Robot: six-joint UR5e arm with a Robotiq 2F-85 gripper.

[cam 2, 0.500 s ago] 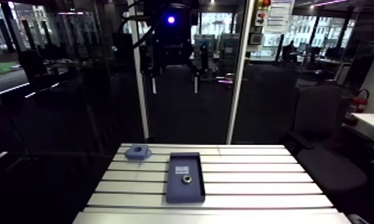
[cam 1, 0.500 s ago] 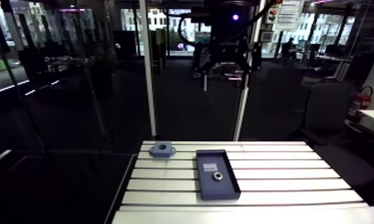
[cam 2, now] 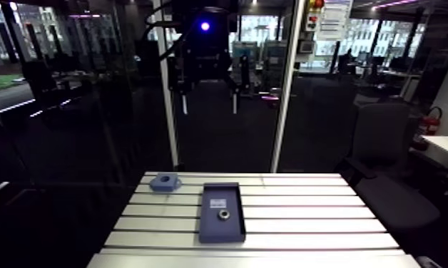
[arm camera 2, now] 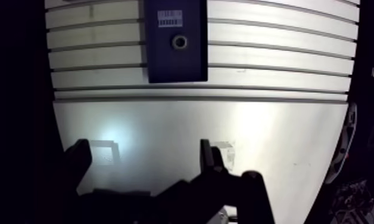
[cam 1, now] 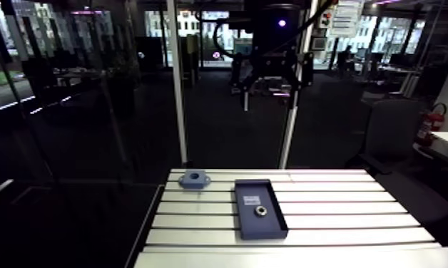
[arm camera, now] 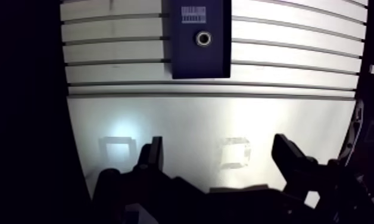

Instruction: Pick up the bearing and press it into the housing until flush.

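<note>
Nothing is being moved since earlier. Jaws are being held wide open, empty, above the surface (cam 1: 341,214). Bearing (cam 1: 258,211) is being kept in the tray (cam 1: 270,229).

- A robotics lab or test cell (not a home): a slotted aluminium table (cam 1: 341,214) serves as the workbench.
- A two-finger robot gripper (arm camera: 218,143) hangs above it.
- A dark blue parts tray (cam 1: 266,228) carries a barcode label (arm camera: 193,14).
- White upright posts (cam 1: 177,85) stand behind the table.

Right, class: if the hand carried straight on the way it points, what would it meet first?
Probably the bare table, short of the tray holding the bearing; depth is unclear.
</note>
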